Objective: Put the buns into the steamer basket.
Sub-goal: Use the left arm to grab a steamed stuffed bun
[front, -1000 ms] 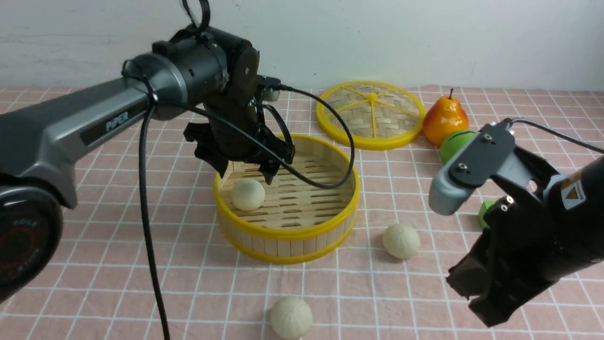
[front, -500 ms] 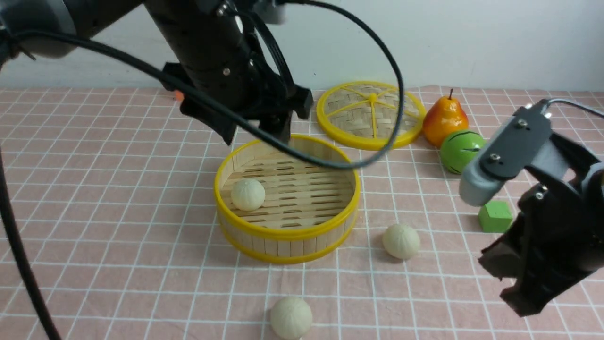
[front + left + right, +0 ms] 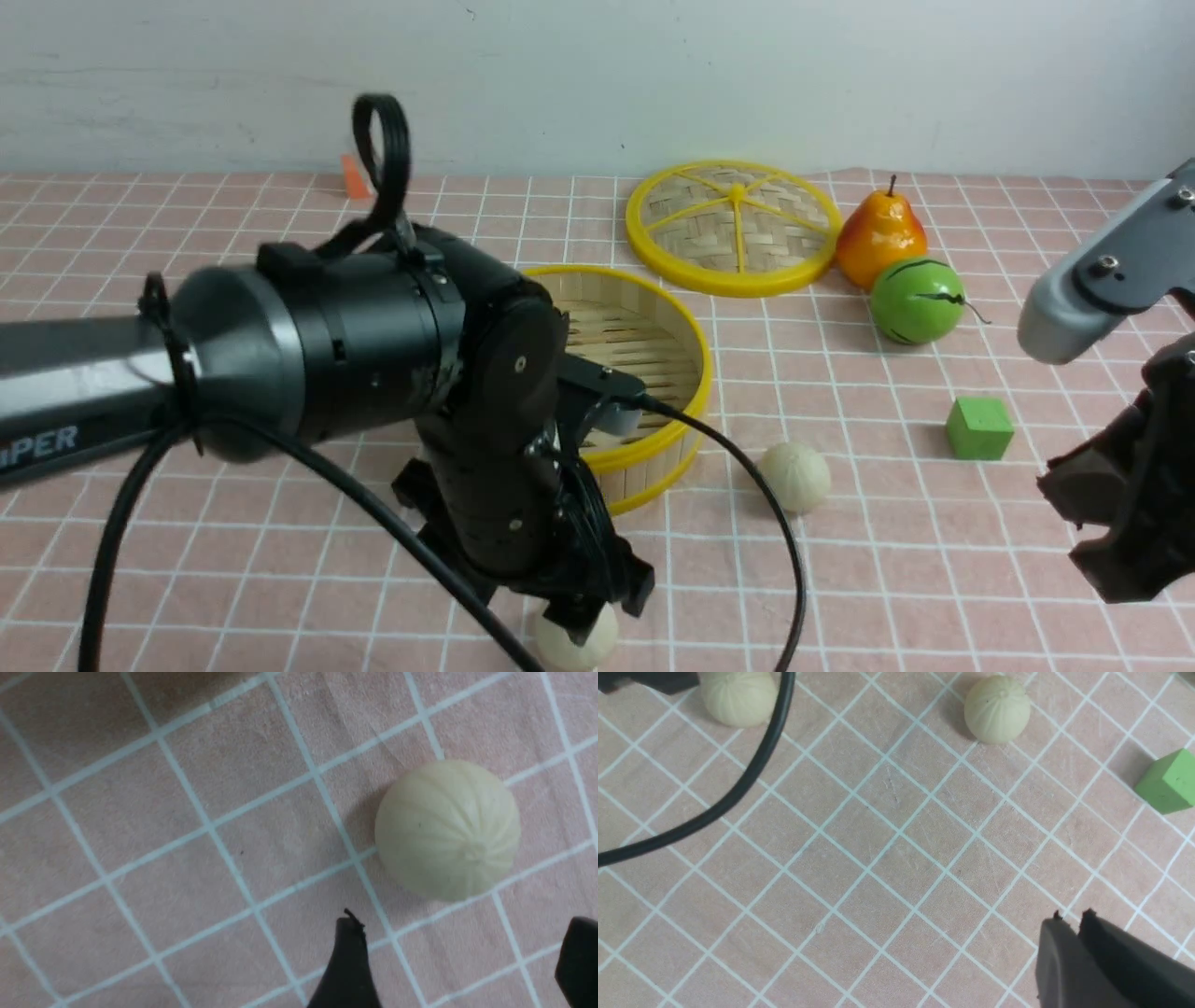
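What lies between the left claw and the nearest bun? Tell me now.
Only bare checked cloth; the left wrist view shows the open left claw apart from the bun.

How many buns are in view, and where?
2. One bun lies at the near edge, below the open left gripper; the other bun lies on the cloth right of the steamer basket. The left arm hides part of the basket, so another may sit inside.

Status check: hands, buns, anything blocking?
Left hand open, low by near bun, not gripping. Right hand shut, empty. Second bun on cloth beside basket. Cable hangs between the buns.
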Tool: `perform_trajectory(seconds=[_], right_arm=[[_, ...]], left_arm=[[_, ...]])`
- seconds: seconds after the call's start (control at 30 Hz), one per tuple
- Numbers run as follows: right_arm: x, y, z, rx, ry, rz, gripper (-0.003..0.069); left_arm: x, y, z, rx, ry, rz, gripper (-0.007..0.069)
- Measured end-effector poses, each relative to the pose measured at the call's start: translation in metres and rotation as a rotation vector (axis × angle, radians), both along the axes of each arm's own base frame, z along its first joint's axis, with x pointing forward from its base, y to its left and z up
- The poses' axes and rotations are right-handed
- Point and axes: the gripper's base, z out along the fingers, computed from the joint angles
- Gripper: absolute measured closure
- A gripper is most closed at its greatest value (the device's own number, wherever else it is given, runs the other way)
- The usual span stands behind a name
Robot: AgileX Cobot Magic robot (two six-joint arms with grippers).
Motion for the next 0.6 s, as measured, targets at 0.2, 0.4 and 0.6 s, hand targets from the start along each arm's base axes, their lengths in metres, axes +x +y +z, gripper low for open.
perform_trajectory(seconds=[0.2, 0.4, 0.6], right_arm=[[0.004, 0.002, -0.004, -0.011, 0.019, 0.000, 0.0596], [0.006, 0.003, -0.006, -0.014, 0.028, -0.002, 0.0596], [0.009, 0.005, -0.009, -0.020, 0.039, -0.002, 0.0596]], left_arm=[[0.012, -0.011, -0.027, -0.033, -0.025, 0.010, 0.0083], [0.014, -0.013, -0.045, -0.005, 0.006, 0.011, 0.0164], [0.025, -0.021, -0.018, -0.012, -0.015, 0.003, 0.0478]])
